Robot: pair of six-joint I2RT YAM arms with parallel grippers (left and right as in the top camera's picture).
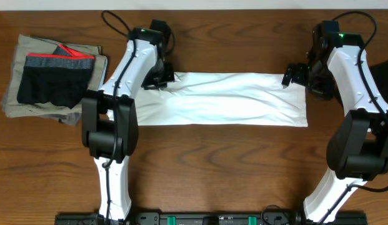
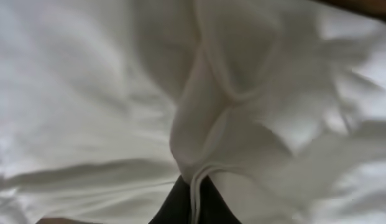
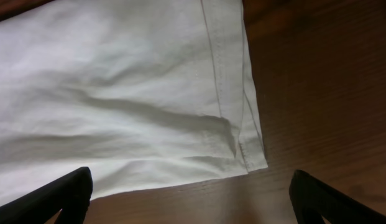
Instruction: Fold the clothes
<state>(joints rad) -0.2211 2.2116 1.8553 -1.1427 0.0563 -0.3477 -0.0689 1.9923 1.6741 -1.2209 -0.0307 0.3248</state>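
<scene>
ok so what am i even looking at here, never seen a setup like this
Two white robot arms work at a brown wooden table. The last picture looks down from above; the other two come from cameras on each wrist.

A white T-shirt, folded into a long strip, lies across the table. The left gripper sits at its left end; its camera shows bunched white cloth pinched in the fingers. The right gripper is open, hovering by the shirt's hemmed right corner and holding nothing.

At far left sit folded khaki-grey pieces with black shorts with a red-and-grey waistband on top.
</scene>
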